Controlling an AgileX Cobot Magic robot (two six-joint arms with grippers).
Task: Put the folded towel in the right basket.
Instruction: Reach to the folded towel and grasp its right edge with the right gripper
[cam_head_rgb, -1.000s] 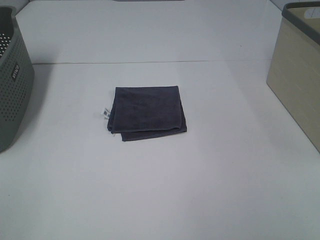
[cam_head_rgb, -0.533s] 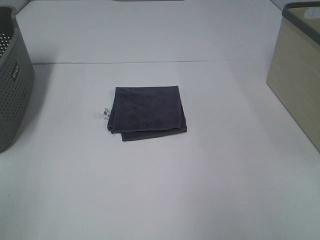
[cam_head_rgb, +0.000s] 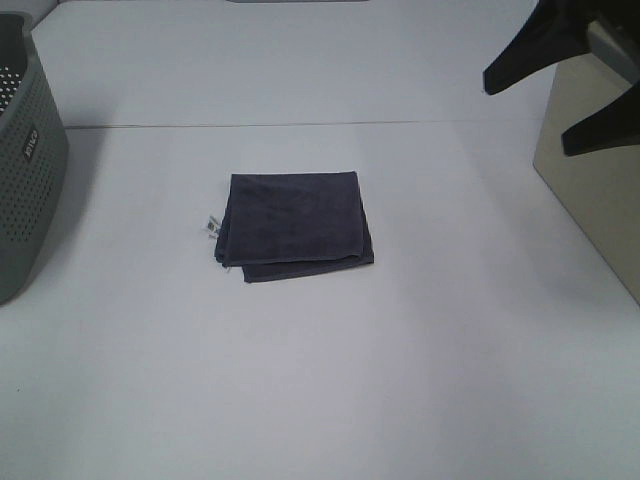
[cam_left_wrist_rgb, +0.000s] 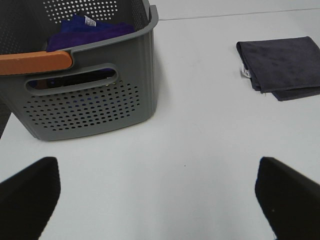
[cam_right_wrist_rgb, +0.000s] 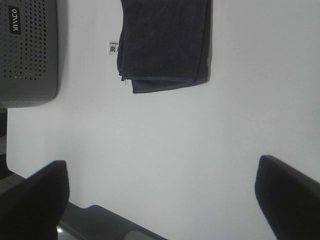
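The folded dark grey towel (cam_head_rgb: 295, 225) lies flat on the white table, near its middle, with a small white tag on its left edge. It also shows in the left wrist view (cam_left_wrist_rgb: 282, 67) and the right wrist view (cam_right_wrist_rgb: 165, 42). The right basket (cam_head_rgb: 590, 180) is beige and stands at the right edge. My right gripper (cam_head_rgb: 526, 118) is open and empty, high up beside the beige basket and far from the towel; in its wrist view (cam_right_wrist_rgb: 160, 200) the jaws are spread wide. My left gripper (cam_left_wrist_rgb: 160, 200) is open and empty, near the grey basket.
A grey perforated basket (cam_head_rgb: 25, 170) stands at the left edge. In the left wrist view it (cam_left_wrist_rgb: 90, 100) has an orange handle (cam_left_wrist_rgb: 35, 61) and holds a purple cloth (cam_left_wrist_rgb: 92, 27). A seam crosses the white table (cam_head_rgb: 320, 380) behind the towel.
My right gripper has come into the exterior view at the top right, beside the beige basket. The towel has not moved.
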